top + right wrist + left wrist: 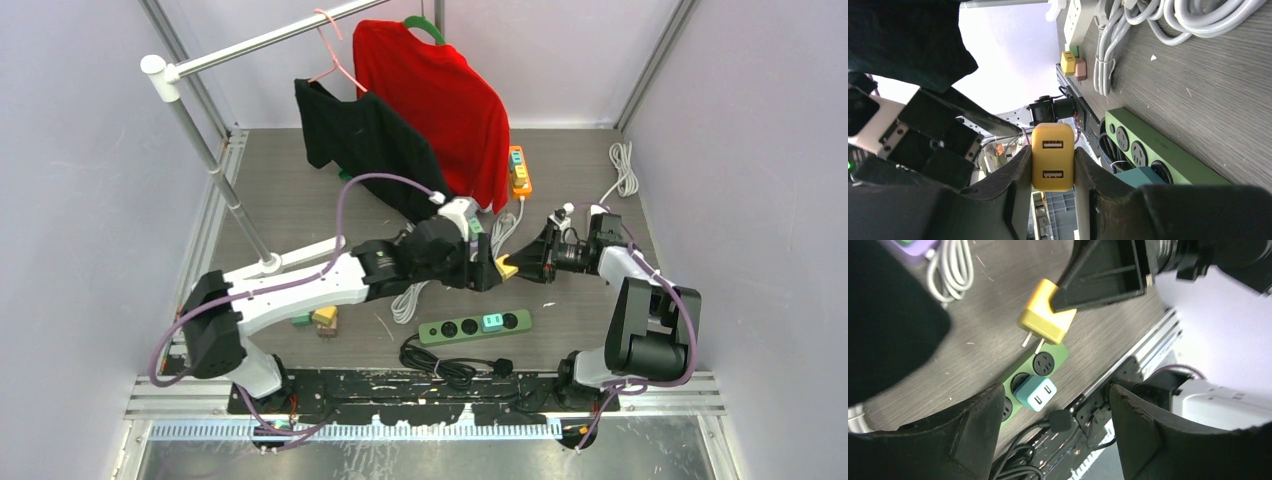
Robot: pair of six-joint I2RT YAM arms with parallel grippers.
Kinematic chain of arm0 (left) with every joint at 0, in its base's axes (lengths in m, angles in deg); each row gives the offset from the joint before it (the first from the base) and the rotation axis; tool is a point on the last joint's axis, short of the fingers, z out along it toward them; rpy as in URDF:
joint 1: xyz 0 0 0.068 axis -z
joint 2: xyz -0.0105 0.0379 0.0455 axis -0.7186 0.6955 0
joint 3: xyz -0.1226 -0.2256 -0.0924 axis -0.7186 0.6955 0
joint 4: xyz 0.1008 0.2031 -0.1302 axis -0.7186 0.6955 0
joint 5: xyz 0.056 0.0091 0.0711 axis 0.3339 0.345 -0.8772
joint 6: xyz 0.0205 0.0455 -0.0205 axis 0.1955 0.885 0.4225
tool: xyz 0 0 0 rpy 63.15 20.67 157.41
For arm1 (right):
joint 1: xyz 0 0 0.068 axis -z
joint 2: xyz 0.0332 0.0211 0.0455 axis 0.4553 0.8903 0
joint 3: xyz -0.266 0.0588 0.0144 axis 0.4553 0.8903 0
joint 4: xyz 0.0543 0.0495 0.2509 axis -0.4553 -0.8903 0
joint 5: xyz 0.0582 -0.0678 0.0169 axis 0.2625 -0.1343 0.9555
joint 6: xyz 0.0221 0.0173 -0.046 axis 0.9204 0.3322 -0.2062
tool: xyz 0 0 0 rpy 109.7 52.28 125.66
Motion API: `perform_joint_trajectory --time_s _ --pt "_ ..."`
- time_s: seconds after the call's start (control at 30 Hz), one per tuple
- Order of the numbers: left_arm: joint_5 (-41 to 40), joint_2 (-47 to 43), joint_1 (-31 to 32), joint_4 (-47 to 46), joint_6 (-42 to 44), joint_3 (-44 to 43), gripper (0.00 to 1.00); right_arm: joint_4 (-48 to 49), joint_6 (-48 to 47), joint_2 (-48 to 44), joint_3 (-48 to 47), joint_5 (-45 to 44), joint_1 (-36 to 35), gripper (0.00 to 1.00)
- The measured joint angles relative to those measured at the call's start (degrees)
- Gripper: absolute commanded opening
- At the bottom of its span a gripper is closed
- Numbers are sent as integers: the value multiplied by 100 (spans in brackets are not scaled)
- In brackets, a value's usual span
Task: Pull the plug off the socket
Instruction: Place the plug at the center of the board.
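Plug extraction, plug clear of socket. The right gripper is clamped on the flat sides of the yellow USB charger plug, which fills the gap between its two fingers. That grip leaves the port face outward in the right wrist view and the two metal prongs bare. In the left wrist view the prongs hang free in the air, tilted, above the end socket of the green power strip, touching nothing. The plug thus appears to be fully withdrawn. The strip lies flat on the table at lower centre of the top view, and a teal adapter sits in one of its middle sockets.

The left gripper stands wide open and holds nothing, the strip showing through the gap between its fingers. It hovers just beside the right gripper at centre of the top view. This placement is probably for receiving the plug. The remaining work is judged to be handing the plug to the left gripper, then setting it down.
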Motion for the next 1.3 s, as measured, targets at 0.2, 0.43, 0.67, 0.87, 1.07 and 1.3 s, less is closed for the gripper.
perform_joint_trajectory --time_s 0.2,0.43,0.67,0.87,1.07,1.3 --pt "103 870 332 774 855 -874 76 256 201 2 0 120 -186 9" --pt "337 1272 232 1108 1631 -1204 73 330 280 2 0 170 -264 8" --pt "476 1722 39 1381 1753 -1700 61 382 284 2 4 203 -291 8" --pt "496 1987 -63 1690 1773 -2159 57 387 284 2 7 216 -328 8" --pt "553 2100 -87 1827 1775 -2306 50 435 284 2 33 208 -367 8" --pt "623 2164 -94 1934 1786 -2400 50 463 284 2 39 197 -407 8"
